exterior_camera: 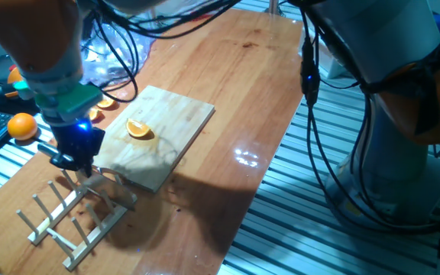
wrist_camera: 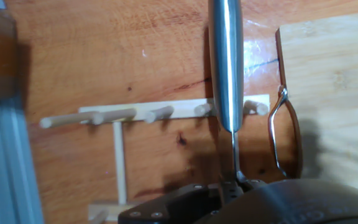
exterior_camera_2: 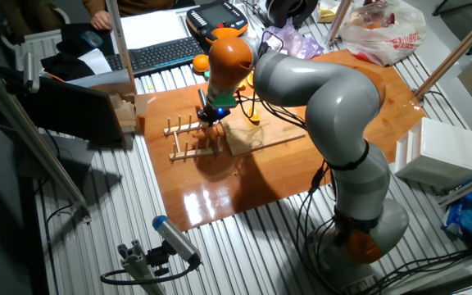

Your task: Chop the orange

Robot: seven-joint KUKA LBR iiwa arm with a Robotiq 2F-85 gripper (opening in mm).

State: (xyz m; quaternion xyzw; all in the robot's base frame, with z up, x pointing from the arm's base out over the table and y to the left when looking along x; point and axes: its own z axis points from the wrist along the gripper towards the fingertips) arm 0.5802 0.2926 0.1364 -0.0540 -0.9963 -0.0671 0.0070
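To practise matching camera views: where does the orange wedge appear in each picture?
One fixed view: orange wedge on the wooden board, left of centre.
Other fixed view: partly hidden behind the arm, near the board.
Hand view: not visible.
Shared landmark: the wooden peg rack.

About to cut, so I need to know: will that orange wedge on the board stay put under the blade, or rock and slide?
The orange wedge lies loose on the wooden board, nothing bracing it. Its curved rind suggests it may rock under pressure. The cut flesh looks moist, so it could probably skid on the smooth wood.
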